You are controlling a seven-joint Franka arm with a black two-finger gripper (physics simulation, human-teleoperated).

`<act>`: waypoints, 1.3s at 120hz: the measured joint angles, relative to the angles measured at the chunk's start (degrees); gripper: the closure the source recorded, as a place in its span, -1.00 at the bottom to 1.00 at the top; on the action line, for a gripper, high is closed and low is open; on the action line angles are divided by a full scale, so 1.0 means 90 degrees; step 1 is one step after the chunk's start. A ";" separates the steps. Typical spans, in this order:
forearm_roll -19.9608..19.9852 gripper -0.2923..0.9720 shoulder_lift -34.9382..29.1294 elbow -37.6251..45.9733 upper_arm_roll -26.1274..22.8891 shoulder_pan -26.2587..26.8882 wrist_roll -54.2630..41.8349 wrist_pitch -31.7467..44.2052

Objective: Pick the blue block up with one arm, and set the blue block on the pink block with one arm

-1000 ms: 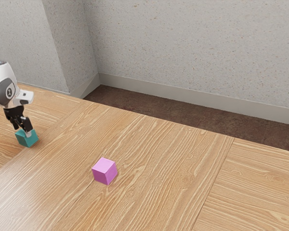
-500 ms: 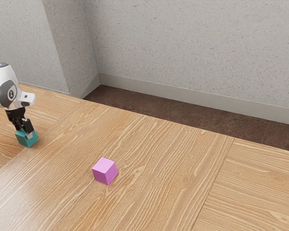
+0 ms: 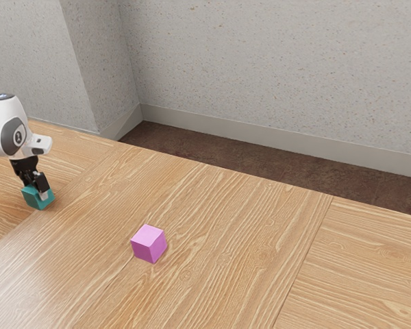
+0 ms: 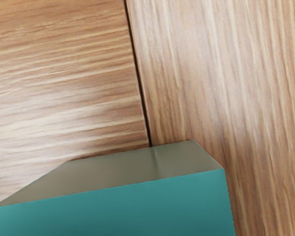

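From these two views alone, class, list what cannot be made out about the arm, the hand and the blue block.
1. Exterior view: the arm is cut off at the exterior view's left edge.
2. Exterior view: the hand covers the top of the blue block; whether the block touches the table is too small to tell.
3. Wrist view: the blue block runs past the picture's edge.

Pincer [image 3: 38, 192] seemingly astride first block [image 3: 35, 200], second block [image 3: 148, 243] apart

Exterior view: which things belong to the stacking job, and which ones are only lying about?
Belong to the job: blue block, under the gripper; pink block, standing apart from it.
Only surroundings: table; grey wall; dark floor.
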State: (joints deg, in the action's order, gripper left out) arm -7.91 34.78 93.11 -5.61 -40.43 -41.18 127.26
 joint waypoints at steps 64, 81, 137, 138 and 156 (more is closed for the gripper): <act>0.0006 -0.19 0.0027 -0.0014 0.0000 -0.0008 -0.0023 0.0011; -0.0007 -0.16 0.0027 -0.0013 -0.0001 -0.0009 -0.0015 0.0017; -0.0002 -0.06 -0.0353 0.0062 -0.0075 -0.0064 0.0044 -0.0058; -0.0002 -0.06 -0.0366 0.0064 -0.0081 -0.0065 0.0048 -0.0068; -0.0006 -0.02 -0.0633 0.0174 -0.0221 -0.0069 0.0119 -0.0287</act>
State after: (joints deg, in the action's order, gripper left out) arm -7.96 29.09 94.68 -7.60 -41.05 -40.11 124.68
